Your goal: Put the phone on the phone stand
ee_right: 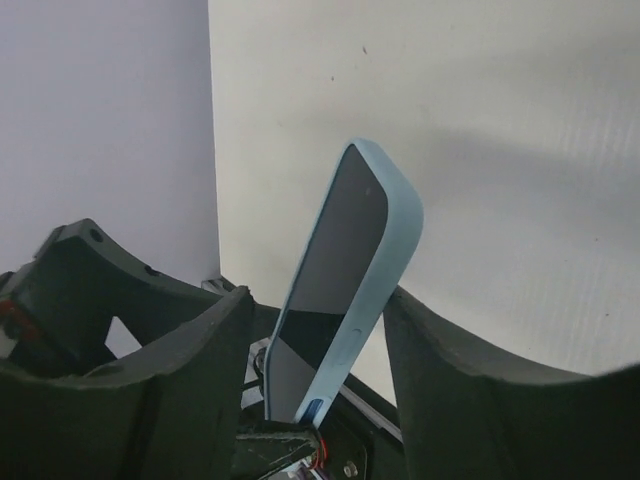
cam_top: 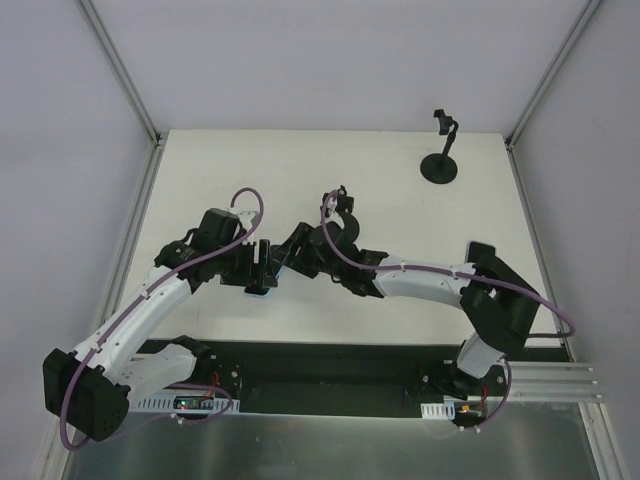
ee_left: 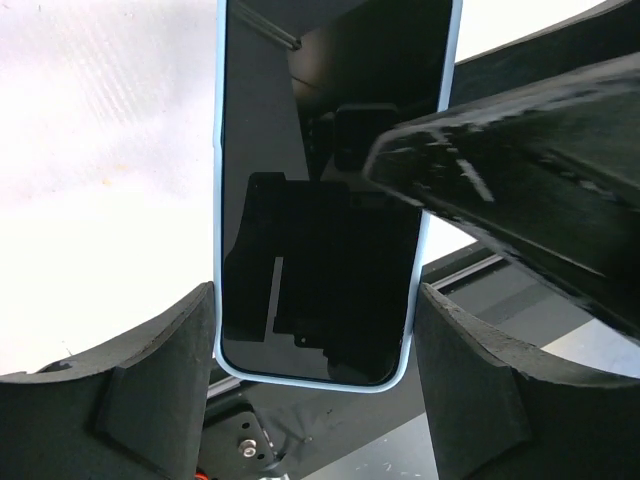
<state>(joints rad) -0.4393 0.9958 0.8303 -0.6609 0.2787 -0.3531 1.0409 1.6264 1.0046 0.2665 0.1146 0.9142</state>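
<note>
The phone (ee_left: pixel 320 150), with a dark screen and a light-blue case, is held off the table between the two arms; in the top view only light-blue slivers of it (cam_top: pixel 262 291) show. My left gripper (ee_left: pixel 315 295) is shut on its lower end, both pads against the case's sides. My right gripper (ee_right: pixel 318 300) is open and straddles the tilted phone (ee_right: pixel 350 240), with a gap on the left side and the right finger close to the case edge. The black phone stand (cam_top: pixel 440 152) stands at the far right of the table, well away from both grippers (cam_top: pixel 258 270) (cam_top: pixel 292 255).
The white table (cam_top: pixel 300 180) is walled by grey panels left, back and right. A black base plate (cam_top: pixel 330 375) carries the arm mounts at the near edge. Purple cables loop over both arms.
</note>
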